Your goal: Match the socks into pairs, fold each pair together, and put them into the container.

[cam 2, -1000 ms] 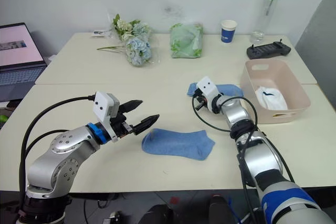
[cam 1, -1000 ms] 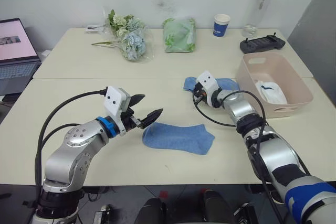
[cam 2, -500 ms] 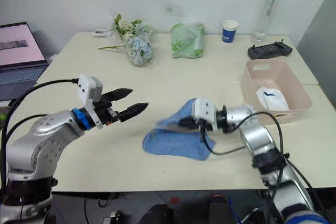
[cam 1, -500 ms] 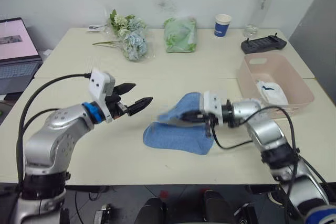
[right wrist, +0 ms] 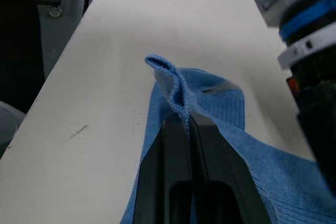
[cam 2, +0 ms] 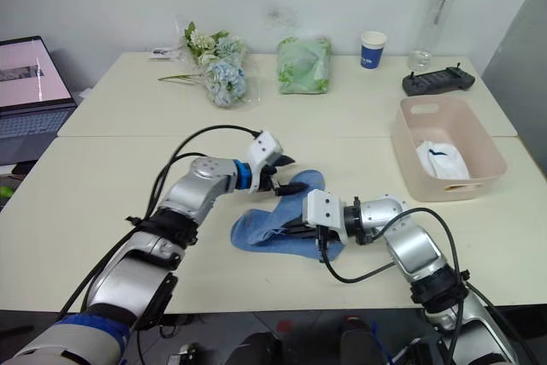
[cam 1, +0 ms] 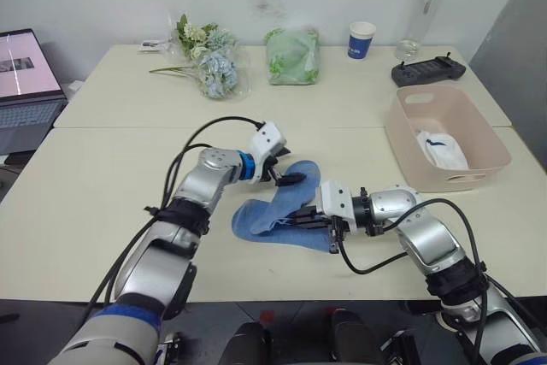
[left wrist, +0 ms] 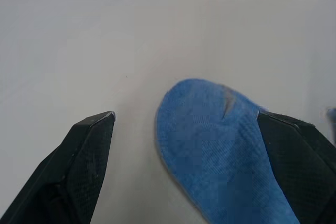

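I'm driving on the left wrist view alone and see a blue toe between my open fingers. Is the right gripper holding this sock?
Observer: Yes. The right gripper is shut on the cuff edge of that light blue sock, pinching a fold of it.
Operator: Where is its partner?
Observer: The second blue sock lies flat on the table, partly under the held one.
Operator: Anything in the container yet?
Observer: The container holds a white sock with a dark mark, over to the robot's right.
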Controlling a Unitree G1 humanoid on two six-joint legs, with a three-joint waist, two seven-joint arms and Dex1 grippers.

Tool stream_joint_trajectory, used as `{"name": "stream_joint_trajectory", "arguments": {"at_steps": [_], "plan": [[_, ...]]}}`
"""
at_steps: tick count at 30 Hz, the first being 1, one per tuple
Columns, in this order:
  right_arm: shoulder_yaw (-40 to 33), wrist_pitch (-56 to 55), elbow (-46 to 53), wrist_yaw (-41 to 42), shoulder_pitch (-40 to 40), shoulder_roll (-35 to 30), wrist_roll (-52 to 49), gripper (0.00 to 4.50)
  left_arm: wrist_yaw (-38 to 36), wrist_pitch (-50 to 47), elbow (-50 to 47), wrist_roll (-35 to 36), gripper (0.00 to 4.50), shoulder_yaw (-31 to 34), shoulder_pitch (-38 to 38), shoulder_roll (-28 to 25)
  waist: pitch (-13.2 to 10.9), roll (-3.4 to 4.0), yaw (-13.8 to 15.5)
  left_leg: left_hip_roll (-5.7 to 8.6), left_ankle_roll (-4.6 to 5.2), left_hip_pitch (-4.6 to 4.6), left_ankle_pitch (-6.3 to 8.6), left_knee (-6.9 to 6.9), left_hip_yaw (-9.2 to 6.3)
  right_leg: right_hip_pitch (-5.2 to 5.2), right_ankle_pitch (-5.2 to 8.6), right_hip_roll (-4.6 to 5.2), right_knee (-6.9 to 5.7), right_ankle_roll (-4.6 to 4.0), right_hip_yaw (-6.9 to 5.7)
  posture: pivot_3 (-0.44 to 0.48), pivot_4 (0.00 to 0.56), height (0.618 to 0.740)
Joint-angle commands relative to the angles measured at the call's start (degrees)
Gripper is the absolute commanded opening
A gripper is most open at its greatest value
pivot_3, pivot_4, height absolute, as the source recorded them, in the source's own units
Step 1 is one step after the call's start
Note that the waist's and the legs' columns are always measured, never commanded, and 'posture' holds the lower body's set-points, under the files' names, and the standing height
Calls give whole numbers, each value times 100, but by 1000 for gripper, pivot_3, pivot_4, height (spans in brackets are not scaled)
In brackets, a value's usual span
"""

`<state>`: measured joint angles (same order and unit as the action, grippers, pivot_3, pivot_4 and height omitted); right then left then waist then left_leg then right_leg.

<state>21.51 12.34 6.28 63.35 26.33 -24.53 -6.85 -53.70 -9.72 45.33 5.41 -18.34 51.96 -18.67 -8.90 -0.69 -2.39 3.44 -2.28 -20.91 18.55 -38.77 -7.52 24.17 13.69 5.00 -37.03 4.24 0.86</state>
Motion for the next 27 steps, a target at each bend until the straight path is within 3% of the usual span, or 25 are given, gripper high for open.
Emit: {"name": "stream_joint_trajectory", "arguments": {"at_steps": [1, 5, 17, 24, 27], "plan": [[-1, 12, 173, -125, 111, 42, 9, 13, -37, 334, 787, -387, 4500, -26, 329, 84, 0, 0, 3, 0, 0, 0, 0, -1, -1, 0, 0, 0, -1, 0, 0, 0, 150, 740], [-41, 68, 249, -232, 93, 53, 4, 0, -484, 506, 1217, -653, 3626, -157, 365, 136, 1, -1, 2, 2, 0, 1, 0, -6, -6, -7, 0, 0, -2, 1, -1, 0, 150, 740], [-107, -150, 95, -399, 95, 13, 70, 0, -153, 740, 1411, -639, 13, 404, 304, 87, 5, -5, -13, 2, 1, 7, 0, -8, -12, -9, 0, 0, -7, 2, -1, 0, 150, 740], [-81, -135, 162, -731, 47, 149, 162, 0, 242, 844, 784, -226, 13, 1153, 22, 59, 4, -4, -86, -2, 0, 7, 0, -8, -15, -3, 0, 0, -14, 2, 0, 0, 150, 740], [-359, -64, 385, -890, -7, 115, -10, 0, 546, 809, 115, -209, 13, 1401, -322, -213, 4, -4, -91, -3, 0, 4, 0, -6, -13, 4, 0, 0, -14, 2, 4, 0, 150, 740]]}}
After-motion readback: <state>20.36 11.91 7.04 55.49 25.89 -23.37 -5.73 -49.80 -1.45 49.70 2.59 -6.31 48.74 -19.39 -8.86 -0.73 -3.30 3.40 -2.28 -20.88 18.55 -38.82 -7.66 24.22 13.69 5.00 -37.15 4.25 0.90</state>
